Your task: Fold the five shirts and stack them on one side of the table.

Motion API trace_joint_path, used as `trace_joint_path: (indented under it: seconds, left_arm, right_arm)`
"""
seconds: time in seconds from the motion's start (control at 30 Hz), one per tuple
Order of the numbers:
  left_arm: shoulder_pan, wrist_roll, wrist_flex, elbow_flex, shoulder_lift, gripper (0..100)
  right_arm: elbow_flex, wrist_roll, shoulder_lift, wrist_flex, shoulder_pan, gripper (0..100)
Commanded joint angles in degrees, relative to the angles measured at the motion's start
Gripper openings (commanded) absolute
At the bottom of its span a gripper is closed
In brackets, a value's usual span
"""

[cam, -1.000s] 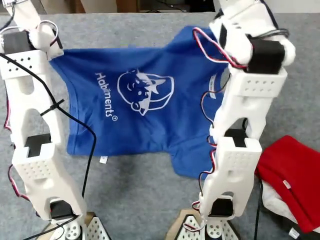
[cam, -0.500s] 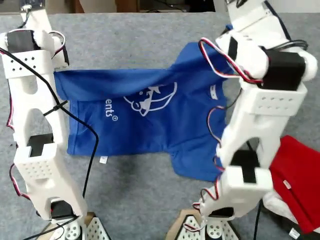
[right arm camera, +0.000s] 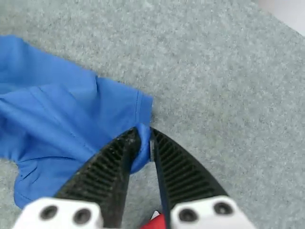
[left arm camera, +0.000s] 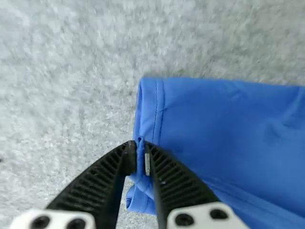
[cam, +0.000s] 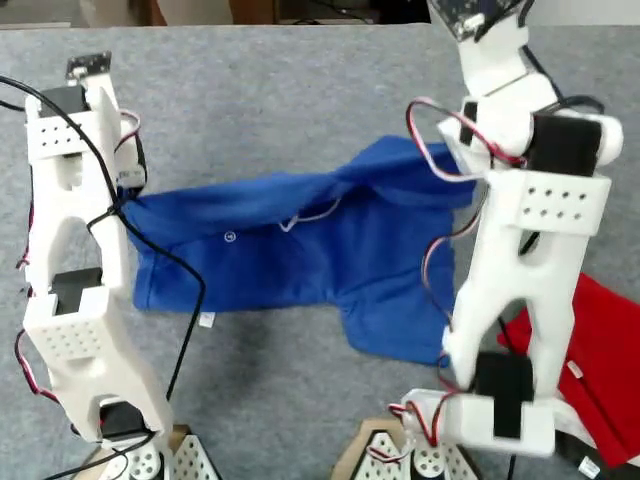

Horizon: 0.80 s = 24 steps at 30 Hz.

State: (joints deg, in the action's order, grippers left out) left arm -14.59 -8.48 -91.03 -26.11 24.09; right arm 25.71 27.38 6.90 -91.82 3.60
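A blue shirt (cam: 310, 250) lies across the middle of the grey table, its far half drawn over toward the near half so the white print is mostly hidden. My left gripper (left arm camera: 141, 160) is shut on the blue shirt (left arm camera: 224, 133) at its hem corner, at the shirt's left end under the left arm (cam: 75, 180). My right gripper (right arm camera: 145, 143) is shut on an edge of the blue shirt (right arm camera: 57, 114) near a sleeve, at the shirt's right end under the right arm (cam: 525, 200).
A red shirt (cam: 595, 350) lies on white cloth (cam: 545, 405) at the near right edge, close beside the right arm's base. Bare grey table (cam: 270, 90) stretches behind the blue shirt and in front of it between the two arm bases.
Both arms have pulled the shirt's far edge toward the near side, folding it over itself. The white print, fully shown a second ago, is now almost covered.
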Motion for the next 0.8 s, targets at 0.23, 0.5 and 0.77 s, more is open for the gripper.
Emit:
trace_joint_path:
  seconds: [0.23, 0.5, 0.77]
  left_arm:
    - [2.3, -3.2, 10.0, 20.9, -13.4, 2]
    - [5.4, -4.0, 23.6, 48.2, -36.0, 2]
    - [1.7, -4.0, 29.9, 59.1, -42.2, 2]
  right_arm:
    - [-38.6, 4.2, 18.3, 20.7, 5.7, 0.4]
    - [-50.3, 9.6, 22.7, 21.5, 7.0, 0.4]
    - [-70.6, 15.6, 39.0, 21.7, 4.2, 0.4]
